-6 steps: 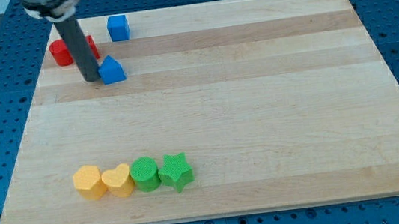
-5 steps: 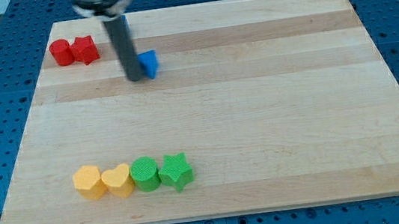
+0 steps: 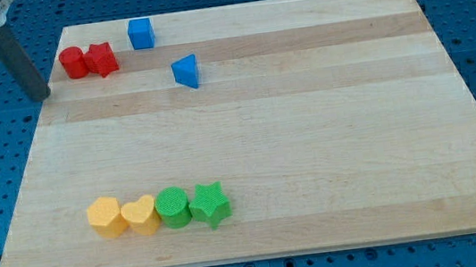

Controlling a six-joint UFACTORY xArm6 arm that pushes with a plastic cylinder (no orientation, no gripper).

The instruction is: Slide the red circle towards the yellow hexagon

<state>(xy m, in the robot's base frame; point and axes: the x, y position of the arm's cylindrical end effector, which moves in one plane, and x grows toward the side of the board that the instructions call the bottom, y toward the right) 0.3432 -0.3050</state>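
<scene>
Red circle (image 3: pixel 73 62) sits at counter (image 3: pixel 311 143) top-left, touching a second red block (image 3: pixel 103 58), well apart from yellow hexagon (image 3: pixel 104 216) at bottom-left. Push not begun. Tool is a bare rod, no jaws; my tip (image 3: pixel 40 96) left of circle, off the edge

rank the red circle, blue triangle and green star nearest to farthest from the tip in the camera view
My tip sits off the board's upper-left edge, touching no block.
1. Red circle: just to the tip's right, near the view's top left.
2. Blue triangle: further right, upper middle of the board.
3. Green star: far down, right end of the bottom row.
</scene>
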